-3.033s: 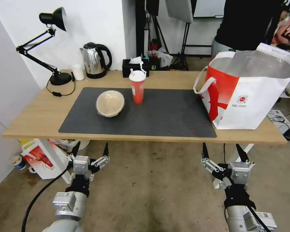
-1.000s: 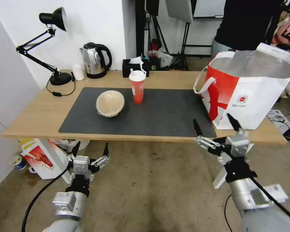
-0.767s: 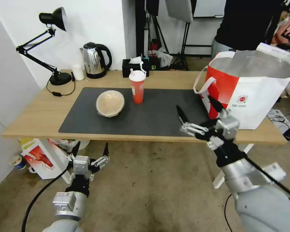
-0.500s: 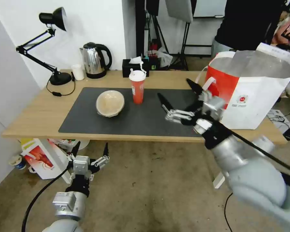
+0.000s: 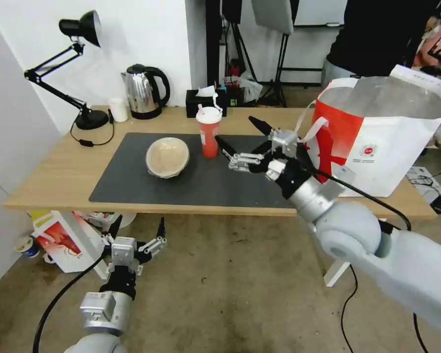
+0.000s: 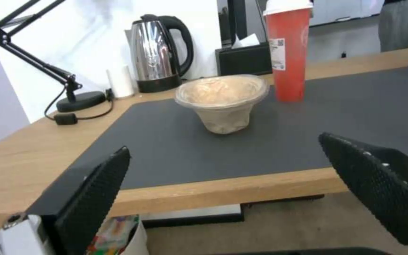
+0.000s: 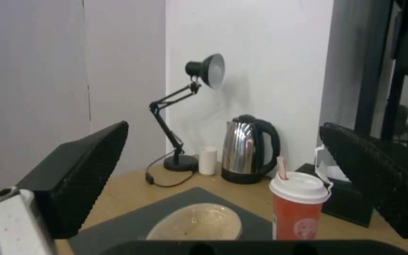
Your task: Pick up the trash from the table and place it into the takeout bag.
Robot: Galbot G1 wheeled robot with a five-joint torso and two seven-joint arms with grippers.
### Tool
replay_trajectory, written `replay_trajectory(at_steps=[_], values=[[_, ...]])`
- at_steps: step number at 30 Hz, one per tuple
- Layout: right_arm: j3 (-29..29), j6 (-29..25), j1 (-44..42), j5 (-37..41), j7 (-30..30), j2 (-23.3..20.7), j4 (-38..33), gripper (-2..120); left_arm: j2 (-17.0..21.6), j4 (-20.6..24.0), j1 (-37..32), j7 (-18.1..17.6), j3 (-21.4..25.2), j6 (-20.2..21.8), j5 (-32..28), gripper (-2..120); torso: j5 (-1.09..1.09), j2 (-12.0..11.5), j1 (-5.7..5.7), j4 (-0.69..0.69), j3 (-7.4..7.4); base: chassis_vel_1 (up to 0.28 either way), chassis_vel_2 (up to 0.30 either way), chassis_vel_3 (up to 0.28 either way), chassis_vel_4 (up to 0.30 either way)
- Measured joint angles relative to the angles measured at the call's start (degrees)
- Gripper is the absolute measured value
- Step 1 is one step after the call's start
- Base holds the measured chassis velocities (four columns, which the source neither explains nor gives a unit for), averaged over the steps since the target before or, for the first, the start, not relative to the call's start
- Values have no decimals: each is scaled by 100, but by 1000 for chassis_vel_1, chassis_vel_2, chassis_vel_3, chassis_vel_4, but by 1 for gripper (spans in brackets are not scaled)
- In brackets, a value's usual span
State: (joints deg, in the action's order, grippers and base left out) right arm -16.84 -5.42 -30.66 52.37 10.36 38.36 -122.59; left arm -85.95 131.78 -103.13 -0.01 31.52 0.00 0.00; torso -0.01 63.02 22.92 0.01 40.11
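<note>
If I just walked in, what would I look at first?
Probably the right gripper, open above the dark mat, right beside the red cup with its white lid. Next comes the big red and white takeout bag standing open at the table's right end, then the tan paper bowl left of the cup.

A white wall [image 5: 147, 34] stands behind, with a black lamp [image 5: 78, 29], a shiny kettle [image 5: 143, 91] and a brown floor [image 5: 220, 284].

The head camera looks down over the counter [image 5: 59, 176]; both wrist cameras face its far wall, sharing the kettle [image 6: 159, 53] and lamp [image 7: 185, 106].
</note>
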Motion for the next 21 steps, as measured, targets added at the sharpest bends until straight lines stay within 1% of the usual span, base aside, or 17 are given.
replay_trajectory(at_steps=[1, 4, 5, 7, 8, 11, 12, 15, 16, 17, 20, 21], values=[[0, 0, 0, 0, 0, 0, 0, 100, 0, 0, 0, 0, 0, 0, 0, 100, 0, 0, 0, 0, 0, 0, 0, 0, 0], [-128, 387, 235, 117, 16, 143, 192, 100, 1, 0, 0, 0, 0, 0, 0, 100, 1, 1, 0, -1, 0, 0, 0, 0, 0], [-128, 387, 235, 117, 16, 143, 192, 100, 1, 0, 0, 0, 0, 0, 0, 100, 1, 1, 0, -1, 0, 0, 0, 0, 0], [-189, 665, 379, 174, 70, 193, 318, 100, 1, 0, 0, 0, 0, 0, 0, 100, 1, 1, 0, -1, -1, 0, 0, 0, 0], [-189, 665, 379, 174, 70, 193, 318, 100, 1, 0, 0, 0, 0, 0, 0, 100, 1, 1, 0, -1, -1, 0, 0, 0, 0], [-262, 1063, 635, 524, 88, 278, 510, 100, 1, 0, 0, 0, 0, 0, 0, 100, 1, 1, -1, -1, -1, 0, 0, 0, 0], [-262, 1063, 635, 524, 88, 278, 510, 100, 1, 0, 0, 0, 0, 0, 0, 100, 1, 1, -1, -1, -1, 0, 0, 0, 0], [-345, 1273, 817, 716, 55, 333, 613, 100, 0, 0, 0, 0, -1, 0, 0, 100, 1, 1, 0, -1, 0, 0, 0, 0, 0], [-424, 1435, 938, 818, 68, 373, 664, 100, 1, 0, 0, 0, 0, 0, 0, 100, 1, 1, 0, -1, -1, 0, 0, 0, 0], [-424, 1435, 938, 818, 68, 373, 664, 100, 1, 0, 0, 0, 0, 0, 0, 100, 1, 1, 0, -1, -1, 0, 0, 0, 0], [-502, 1792, 1102, 894, 238, 434, 729, 100, 0, 0, 0, 0, 0, 0, 0, 100, 1, 1, 0, -1, -1, 0, 0, 0, 0], [-502, 1792, 1102, 894, 238, 434, 729, 100, 0, 0, 0, 0, 0, 0, 0, 100, 1, 1, 0, -1, -1, 0, 0, 0, 0]])
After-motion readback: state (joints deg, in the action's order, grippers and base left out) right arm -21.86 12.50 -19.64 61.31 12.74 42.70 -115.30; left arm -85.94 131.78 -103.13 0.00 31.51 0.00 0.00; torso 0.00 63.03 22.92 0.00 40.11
